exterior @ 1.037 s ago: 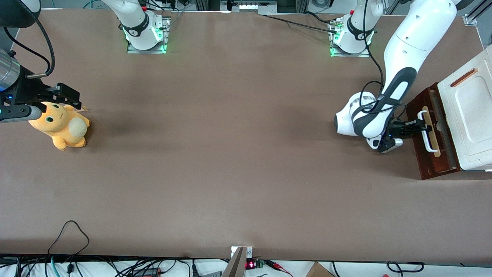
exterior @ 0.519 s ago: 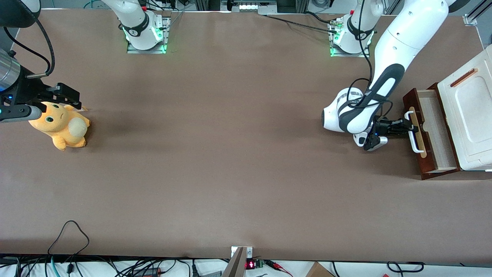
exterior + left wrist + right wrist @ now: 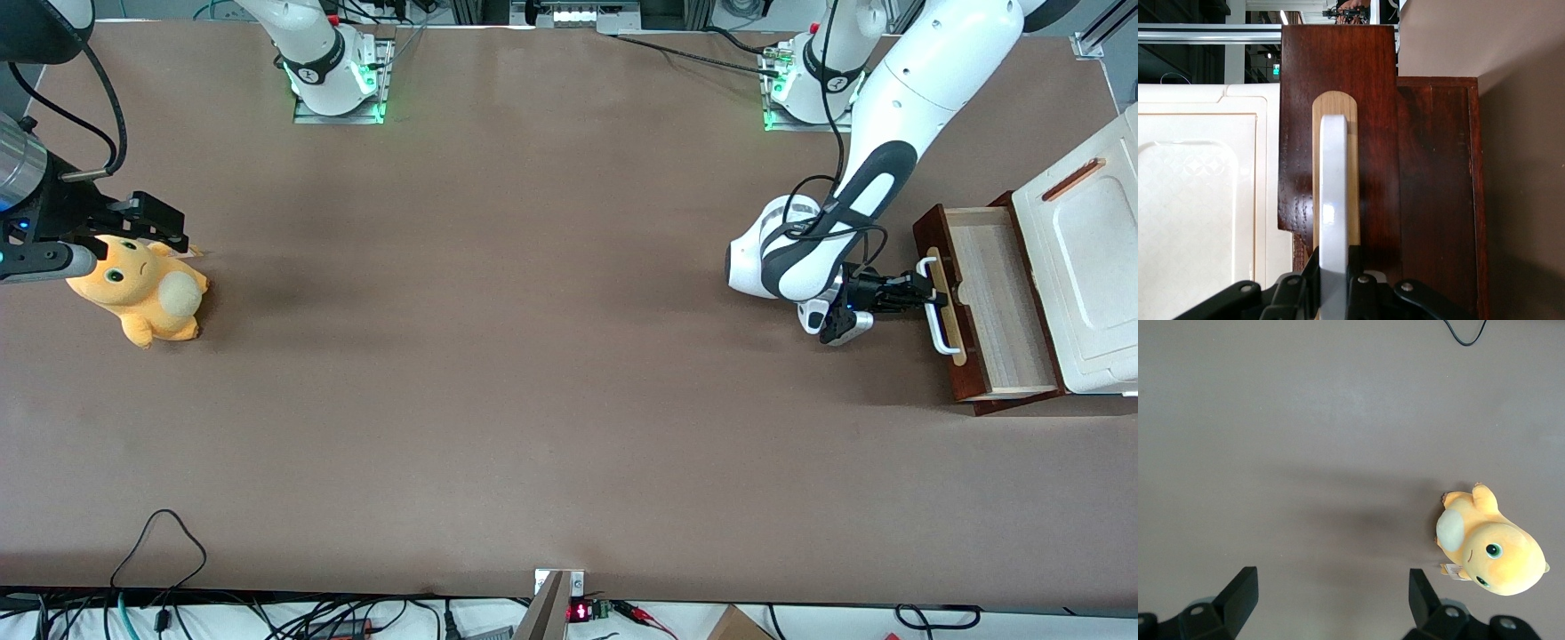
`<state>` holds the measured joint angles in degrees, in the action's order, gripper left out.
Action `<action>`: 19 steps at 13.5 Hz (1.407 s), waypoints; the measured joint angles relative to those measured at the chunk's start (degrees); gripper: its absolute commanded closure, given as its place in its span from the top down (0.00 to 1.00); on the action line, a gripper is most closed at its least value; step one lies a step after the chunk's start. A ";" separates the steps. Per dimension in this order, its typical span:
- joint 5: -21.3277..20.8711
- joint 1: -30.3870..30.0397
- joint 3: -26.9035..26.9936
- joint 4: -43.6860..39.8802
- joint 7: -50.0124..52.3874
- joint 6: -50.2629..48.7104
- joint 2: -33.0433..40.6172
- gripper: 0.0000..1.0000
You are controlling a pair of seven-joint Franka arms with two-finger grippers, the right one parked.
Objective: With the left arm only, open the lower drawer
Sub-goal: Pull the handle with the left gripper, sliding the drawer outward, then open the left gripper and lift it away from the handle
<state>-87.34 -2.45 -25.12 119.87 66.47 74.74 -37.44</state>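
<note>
One drawer stands pulled out: the lower drawer (image 3: 987,302) projects from under the white cabinet top (image 3: 1080,267) at the working arm's end of the table (image 3: 533,356), with its pale wood interior exposed from above. Its dark reddish-brown front (image 3: 1371,147) faces the table's middle and carries a white bar handle (image 3: 932,304) mounted on a pale wood strip (image 3: 1353,200).

My left arm (image 3: 898,116) reaches down from its base, and my gripper (image 3: 916,292) sits level with the handle, in front of the drawer. My two black fingers (image 3: 1358,290) are closed against the white bar, one on each side of it, so that I have hold of the handle near its middle; the bar runs straight out between my fingers in the wrist view. The orange slot (image 3: 1073,179) lies on the cabinet top, farther from the front camera than the drawer.

An orange plush toy (image 3: 142,298) lies on the brown table toward the parked arm's end, well apart from the drawer. A loop of black cable (image 3: 160,533) rests on the table at the edge nearest the front camera.
</note>
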 measured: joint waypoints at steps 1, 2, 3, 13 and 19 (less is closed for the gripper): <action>-0.29 0.16 -0.03 -0.07 -0.03 0.14 0.00 0.97; -0.37 0.23 -0.03 -0.15 -0.03 0.14 0.00 0.99; -0.42 0.23 -0.02 -0.23 -0.03 0.14 0.01 0.99; 16.00 0.59 -0.64 -14.01 -17.55 7.31 5.59 1.00; 50.56 0.10 3.10 -19.22 -39.14 17.85 23.02 1.00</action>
<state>-36.78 -2.35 -22.02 100.65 27.32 92.59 -14.41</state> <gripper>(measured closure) 0.000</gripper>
